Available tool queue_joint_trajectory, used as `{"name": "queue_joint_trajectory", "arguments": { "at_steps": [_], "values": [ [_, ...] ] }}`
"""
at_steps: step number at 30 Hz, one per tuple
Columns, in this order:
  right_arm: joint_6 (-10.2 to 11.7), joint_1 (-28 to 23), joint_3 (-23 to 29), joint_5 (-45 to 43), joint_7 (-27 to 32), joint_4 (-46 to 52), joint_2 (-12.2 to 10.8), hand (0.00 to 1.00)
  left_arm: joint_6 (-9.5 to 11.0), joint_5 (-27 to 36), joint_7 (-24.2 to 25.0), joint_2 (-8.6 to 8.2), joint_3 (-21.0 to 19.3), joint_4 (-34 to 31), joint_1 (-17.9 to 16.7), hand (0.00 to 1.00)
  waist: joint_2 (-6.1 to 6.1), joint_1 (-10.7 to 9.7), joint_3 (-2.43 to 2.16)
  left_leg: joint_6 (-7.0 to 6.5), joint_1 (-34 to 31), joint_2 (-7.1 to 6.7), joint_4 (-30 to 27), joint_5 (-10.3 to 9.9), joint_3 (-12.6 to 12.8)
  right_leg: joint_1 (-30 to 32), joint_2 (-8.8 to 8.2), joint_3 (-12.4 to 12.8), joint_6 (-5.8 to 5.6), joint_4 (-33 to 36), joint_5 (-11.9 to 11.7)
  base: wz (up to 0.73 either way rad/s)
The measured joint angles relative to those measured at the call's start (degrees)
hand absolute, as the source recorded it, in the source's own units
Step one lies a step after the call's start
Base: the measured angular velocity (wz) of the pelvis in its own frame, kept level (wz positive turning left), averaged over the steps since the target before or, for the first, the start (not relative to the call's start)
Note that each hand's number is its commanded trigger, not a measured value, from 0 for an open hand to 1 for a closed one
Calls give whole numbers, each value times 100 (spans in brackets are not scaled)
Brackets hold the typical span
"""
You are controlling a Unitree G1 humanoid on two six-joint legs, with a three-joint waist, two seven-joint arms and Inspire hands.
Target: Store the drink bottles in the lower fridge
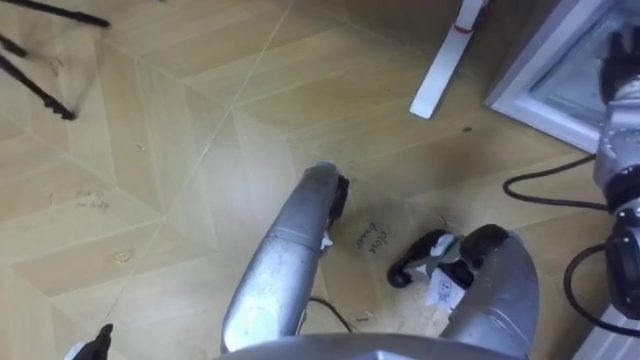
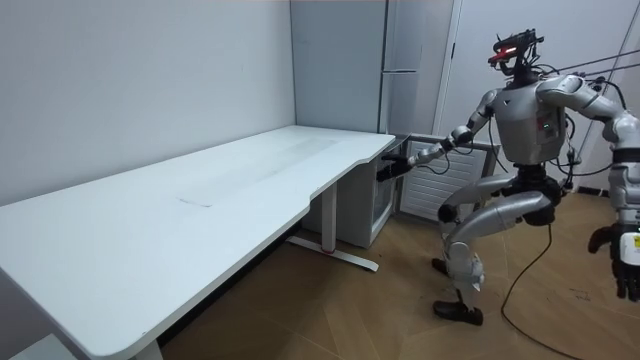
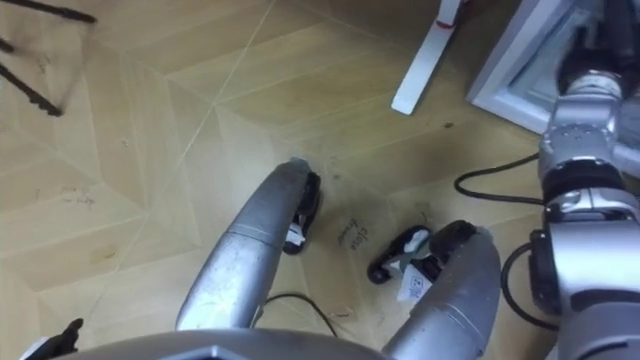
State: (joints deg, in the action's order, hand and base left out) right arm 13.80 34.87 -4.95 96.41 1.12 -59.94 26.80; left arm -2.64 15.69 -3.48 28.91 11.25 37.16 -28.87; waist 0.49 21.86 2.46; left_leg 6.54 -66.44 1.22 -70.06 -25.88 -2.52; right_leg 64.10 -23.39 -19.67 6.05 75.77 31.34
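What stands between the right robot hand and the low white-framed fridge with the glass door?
Nothing visible does. The right robot hand is at the front of the low white-framed fridge with the glass door, beside the corner of the large white desk.

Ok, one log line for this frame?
stance: knees bent beside white desk | right hand: extended to lower fridge | left hand: open, hanging, empty

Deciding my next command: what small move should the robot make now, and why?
Probably draw the right robot hand back from the open lower fridge: that hand is at the door, knees bent, while the left robot hand hangs open, holding nothing.
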Motion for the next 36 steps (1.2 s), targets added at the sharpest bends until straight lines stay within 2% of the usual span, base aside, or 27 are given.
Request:
{"name": "queue_joint_trajectory", "arguments": {
  "at_steps": [1, 3, 4, 8, 11, 12, 13, 14, 15, 16, 17, 18, 19, 20, 21, 22, 24, 25, 29, 32, 35, 36],
  "values": [
    [-20, -13, 68, 7, 0, -12, 55, 0, 2, 1, -4, -7, 1, 8, -1, 0, 1, 11, 1, -1, -8, -71, 87, 0, -10, -8, -54, -26, -32, -61, 15, 30],
    [-93, -4, 57, 0, -58, -7, 109, 0, 1, 16, -13, -12, 1, 19, 4, 0, 10, 63, -1, -21, -13, -103, 228, 12, -18, -38, -86, -102, -56, -203, 18, 8],
    [-69, 19, 65, -6, -69, -6, 121, 0, 1, 46, -36, -12, 2, 19, 11, 0, 29, 84, -2, -63, -3, -106, 346, 47, -25, -86, -102, -178, -77, -319, 15, 0],
    [-143, 26, 61, -19, -146, 24, 175, 0, 15, 37, -149, -10, 5, 23, 67, 0, 68, 78, -5, -14, 3, -95, 656, 141, -40, -153, -87, -296, -221, -576, 21, 11],
    [-230, 32, 69, -59, -167, 125, 216, 0, 8, -8, -189, -38, 6, -21, 139, 0, 128, 86, -34, -30, 58, -74, 933, 355, -104, -262, -37, -453, -322, -848, -2, 18],
    [-307, 44, 38, -262, -233, 277, 235, 0, 2, -10, -191, -87, 8, -29, 168, 0, 141, 94, -40, -49, 126, -117, 931, 451, -170, -362, -54, -634, -328, -1063, -5, -18],
    [-412, 63, -88, -451, -401, 400, 229, 0, 4, -8, -190, -124, 10, -14, 142, 0, 151, 109, -48, -96, 389, -248, 610, 435, -151, -555, -169, -883, -340, -1239, -17, -30],
    [-485, 92, -193, -477, -503, 466, 228, 0, 13, 7, -190, -126, 16, -3, 116, 0, 157, 106, -52, -193, 576, -310, 532, 368, -90, -667, -238, -1020, -435, -1316, -67, -42],
    [-611, 290, -447, -464, -685, 529, 236, 0, 41, 124, -212, -83, 24, -27, 51, 0, 193, 104, -53, -739, 850, -358, 605, 212, 1, -753, -317, -1166, -637, -1178, -220, -11],
    [-655, 416, -643, -392, -777, 587, 270, 0, 51, 209, -262, 32, 37, -23, 99, 0, 122, -7, 1, -730, 873, -411, 533, 215, -6, -788, -353, -622, -511, -351, -161, 12],
    [-668, 419, -684, -359, -796, 631, 283, 0, 44, 197, -292, 83, 29, -13, 164, 0, 66, -69, 12, -726, 861, -418, 528, 217, 10, -920, -320, -336, -558, -100, -45, 57],
    [-727, 425, -703, -373, -813, 654, 288, 0, 73, 155, -362, 181, 27, -37, 222, 0, -108, -160, -46, -633, 764, -421, 562, 267, 30, -1343, -109, -74, -708, 17, 244, 42],
    [-748, 522, -695, -483, -815, 649, 330, 0, 145, 186, -373, 245, 26, -38, 302, 0, -244, -108, -31, -440, 661, -360, 542, 388, 10, -1739, 65, -109, -455, -240, 657, 25],
    [-738, 569, -682, -556, -820, 640, 357, 0, 143, 215, -375, 214, 23, -44, 358, 0, -174, -73, 9, -374, 651, -355, 518, 461, -95, -1843, 119, -204, -581, -299, 642, 7],
    [-749, 550, -676, -651, -828, 597, 365, 0, 135, 206, -355, 205, 20, -14, 403, 0, -155, -74, 22, -323, 699, -392, 616, 585, -281, -2009, 152, -420, -545, -416, 637, 24],
    [-770, 522, -676, -678, -833, 536, 365, 0, 133, 133, -354, 184, 21, 38, 428, 0, -197, -115, 41, -327, 814, -378, 773, 742, -306, -2154, 156, -525, -497, -527, 602, 34],
    [-770, 499, -677, -755, -918, 359, 409, 0, 107, 34, -329, 160, 76, 58, 435, 0, -194, -132, 42, -351, 995, -390, 901, 913, -317, -2356, 207, -588, -438, -659, 497, 19],
    [-770, 494, -687, -820, -985, 228, 421, 0, 99, 27, -312, 151, 78, 53, 441, 0, -184, -108, 56, -358, 1127, -388, 980, 908, -341, -2460, 261, -624, -413, -771, 434, 4],
    [-929, 382, -723, -1092, -1344, -267, 451, 0, 89, 17, -258, 144, 64, 197, 609, 0, -172, -144, 61, -360, 1497, -320, 1386, 980, -377, -2815, 451, -713, -452, -1302, 227, -4],
    [-1089, 151, -751, -1380, -1717, -532, 462, 0, 123, 31, -224, 98, 61, 466, 935, 0, -187, -232, 61, -376, 1826, -281, 1780, 1067, -351, -3107, 571, -733, -484, -1769, 47, -6],
    [-1234, -247, -874, -1681, -1968, -528, 465, 0, 186, 36, -182, 30, 57, 734, 1183, 0, -328, -398, 45, -423, 2251, -259, 2242, 1126, -199, -3405, 659, -654, -574, -2238, -114, -15],
    [-1270, -419, -874, -1938, -2041, -563, 469, 0, 226, 24, -132, 18, 12, 840, 1246, 0, -370, -486, 41, -429, 2380, -201, 2345, 1129, -155, -3525, 707, -640, -587, -2451, -202, -27]
  ]
}}
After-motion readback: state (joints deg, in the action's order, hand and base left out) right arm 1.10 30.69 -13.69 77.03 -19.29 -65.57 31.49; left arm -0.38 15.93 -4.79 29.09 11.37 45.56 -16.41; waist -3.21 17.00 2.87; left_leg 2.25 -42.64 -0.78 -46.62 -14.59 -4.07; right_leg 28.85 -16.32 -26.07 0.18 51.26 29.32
